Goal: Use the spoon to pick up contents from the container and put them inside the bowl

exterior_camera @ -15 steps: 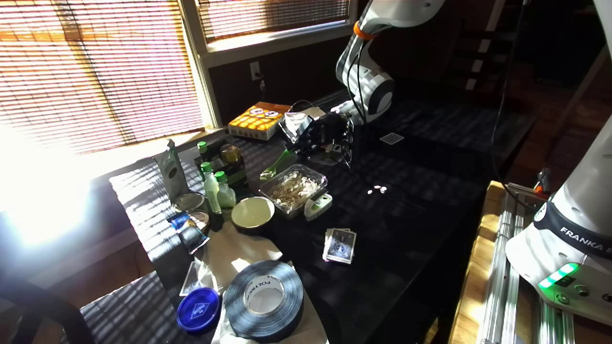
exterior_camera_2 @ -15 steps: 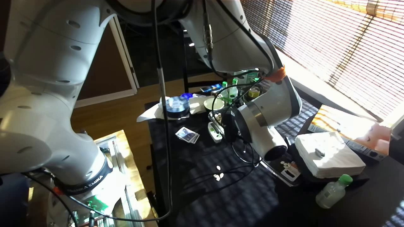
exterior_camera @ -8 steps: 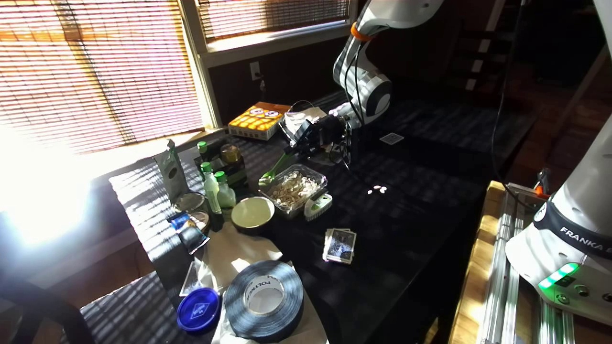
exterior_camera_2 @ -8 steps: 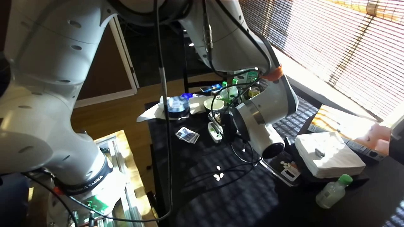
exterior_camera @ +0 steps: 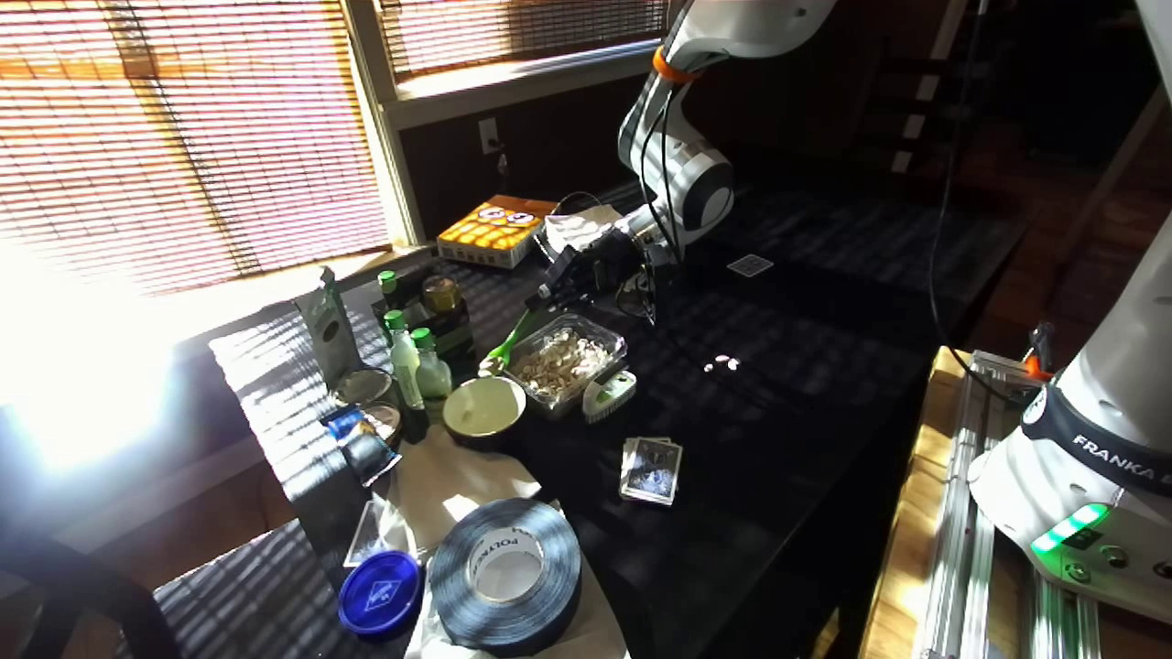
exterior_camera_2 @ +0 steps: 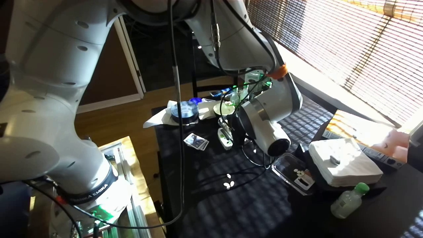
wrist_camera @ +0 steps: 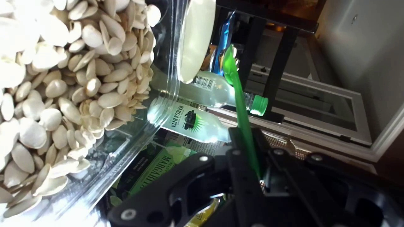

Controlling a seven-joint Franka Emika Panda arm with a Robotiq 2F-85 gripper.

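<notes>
Fingers (wrist_camera: 235, 138) of the gripper (wrist_camera: 246, 134) are pinched together, with only the handle of the green spoon (wrist_camera: 240, 104) between them. In an exterior view, the clear plastic container (exterior_camera: 566, 401) sits on the dark table (exterior_camera: 760, 439), heaped with pale, flat seeds (wrist_camera: 94, 69) that crowd the left of the wrist view. Just to its left and a little nearer stands the bowl (exterior_camera: 483, 409), round and shallow, pale yellow-green inside. In an exterior view, a shallow clear tray (exterior_camera_2: 288, 180) towards the right has a few more seeds (exterior_camera_2: 299, 172) and a white piece (exterior_camera_2: 304, 181) in it. The spoon slants down from the fingers past the left side of the container, its long axis running from far right to near left with its scoop (exterior_camera: 493, 364) foremost; that end is just off the container's left corner and close to the bowl's far rim, though whether it reaches over that rim I cannot tell. Pale bits show on the scoop. Compared with a second ago, the scoop is farther left and nearer, closer to the bowl, and the gripper has shifted the same way; container, bowl and the white-and-green brush (exterior_camera: 611, 395) lie where they lay.
</notes>
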